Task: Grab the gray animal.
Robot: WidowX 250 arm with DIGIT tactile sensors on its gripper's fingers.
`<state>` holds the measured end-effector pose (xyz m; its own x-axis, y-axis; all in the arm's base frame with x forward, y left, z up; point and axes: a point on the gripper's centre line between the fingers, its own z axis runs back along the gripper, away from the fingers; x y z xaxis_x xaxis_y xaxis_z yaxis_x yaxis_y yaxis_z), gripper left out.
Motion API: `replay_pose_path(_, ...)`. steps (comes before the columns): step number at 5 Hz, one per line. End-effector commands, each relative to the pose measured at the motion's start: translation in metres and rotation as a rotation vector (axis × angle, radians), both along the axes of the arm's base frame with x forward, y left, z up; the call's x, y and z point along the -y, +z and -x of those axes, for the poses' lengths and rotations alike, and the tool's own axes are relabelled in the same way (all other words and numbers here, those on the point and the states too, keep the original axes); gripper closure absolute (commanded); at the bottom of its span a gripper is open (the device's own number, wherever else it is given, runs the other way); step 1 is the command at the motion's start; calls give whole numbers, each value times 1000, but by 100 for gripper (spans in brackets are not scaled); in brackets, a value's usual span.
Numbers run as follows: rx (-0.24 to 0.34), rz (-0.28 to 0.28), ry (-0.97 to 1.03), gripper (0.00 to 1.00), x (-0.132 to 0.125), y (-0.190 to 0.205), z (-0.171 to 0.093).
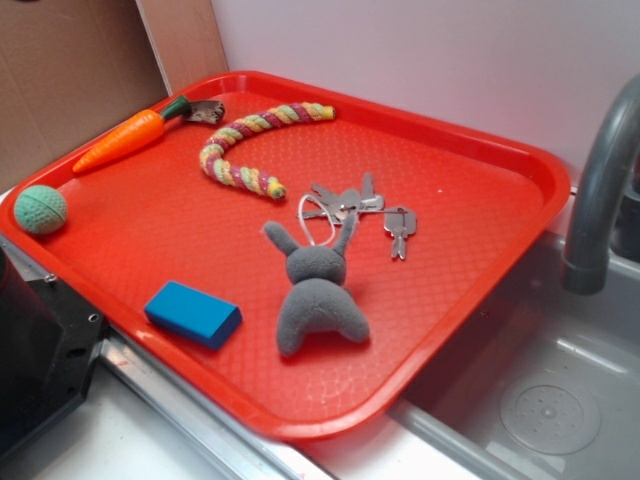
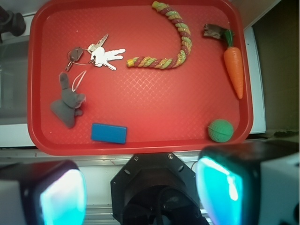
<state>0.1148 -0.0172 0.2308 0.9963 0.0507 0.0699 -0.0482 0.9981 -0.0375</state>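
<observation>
step: approach not begun | my pincer (image 2: 140, 187): spread wide, empty, high over the near tray (image 2: 140, 61) edge | gray animal (image 2: 68, 103): flat on tray, just beside keys (image 2: 96, 55), near blue block (image 2: 108, 133) | next: shift over bunny body, descend, avoid keys.

Tray (image 1: 480, 240): glossy red plastic with fine pebbled texture. Gray animal (image 1: 316, 290): matt, fuzzy plush cloth with a thin white string loop (image 1: 312, 222). Keys (image 1: 365, 208): bare shiny metal. Rope (image 1: 250, 140): twisted, rough multicolor cord. Block (image 1: 193, 313): smooth matt blue. Ball (image 1: 41, 209): dimpled green surface. Carrot (image 1: 120, 140): smooth orange.
</observation>
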Motion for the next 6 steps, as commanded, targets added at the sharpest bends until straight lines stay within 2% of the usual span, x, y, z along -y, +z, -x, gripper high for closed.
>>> replay_pose_path(1,-2,159,245,0,49,-13,-35)
replay_pose_path(3,-2,159,245,0,49,-13,-35)
replay_pose_path(4,-5,161,243,0,71,-52,-47)
replay_pose_path(5,-45,119,170,0,96,-84,-63)
replay_pose_path(6,-77,136,143,0,109,-117,-83)
